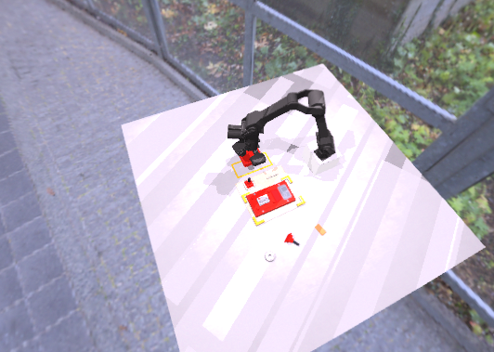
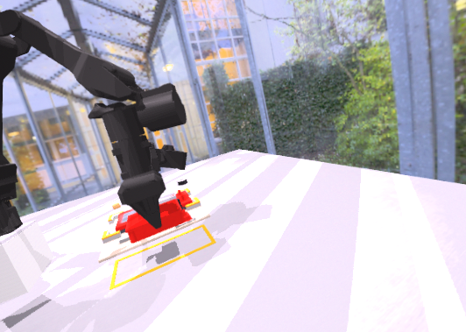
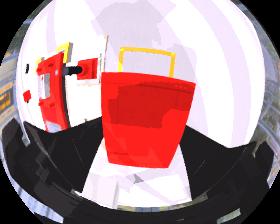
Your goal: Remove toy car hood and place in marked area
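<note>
The claw [image 2: 151, 220] pinches the red hood [image 3: 143, 119] just above the yellow-outlined marked area [image 2: 162, 255], which lies straight below, beside the toy car [image 1: 271, 199]
</note>
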`<control>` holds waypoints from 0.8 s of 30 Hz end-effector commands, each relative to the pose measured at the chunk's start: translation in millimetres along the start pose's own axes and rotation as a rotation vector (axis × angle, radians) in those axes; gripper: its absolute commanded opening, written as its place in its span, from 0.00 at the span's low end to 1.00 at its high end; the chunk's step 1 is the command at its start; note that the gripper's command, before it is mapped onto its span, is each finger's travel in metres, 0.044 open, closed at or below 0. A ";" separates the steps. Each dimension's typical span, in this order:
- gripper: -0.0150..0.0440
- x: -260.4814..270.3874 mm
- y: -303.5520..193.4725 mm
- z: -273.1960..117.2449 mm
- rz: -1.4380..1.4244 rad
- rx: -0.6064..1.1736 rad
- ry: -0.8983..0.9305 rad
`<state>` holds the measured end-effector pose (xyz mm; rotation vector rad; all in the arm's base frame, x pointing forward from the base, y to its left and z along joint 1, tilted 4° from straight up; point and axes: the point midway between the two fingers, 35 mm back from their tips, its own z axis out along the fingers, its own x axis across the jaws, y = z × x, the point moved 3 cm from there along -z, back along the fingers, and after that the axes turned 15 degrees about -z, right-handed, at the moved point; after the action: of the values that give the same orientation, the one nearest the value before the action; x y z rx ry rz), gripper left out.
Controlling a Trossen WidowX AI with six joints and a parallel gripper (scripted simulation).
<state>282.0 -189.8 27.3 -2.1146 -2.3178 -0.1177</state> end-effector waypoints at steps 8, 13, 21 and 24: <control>0.25 2.0 -2.9 12.3 0.002 0.009 0.005; 0.25 2.1 -3.1 16.9 0.002 0.009 0.005; 0.25 2.5 -3.6 24.0 0.002 0.009 0.005; 0.25 2.6 -3.8 26.7 0.002 0.009 0.006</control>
<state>282.1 -188.1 5.6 -2.1117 -2.3204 -0.1177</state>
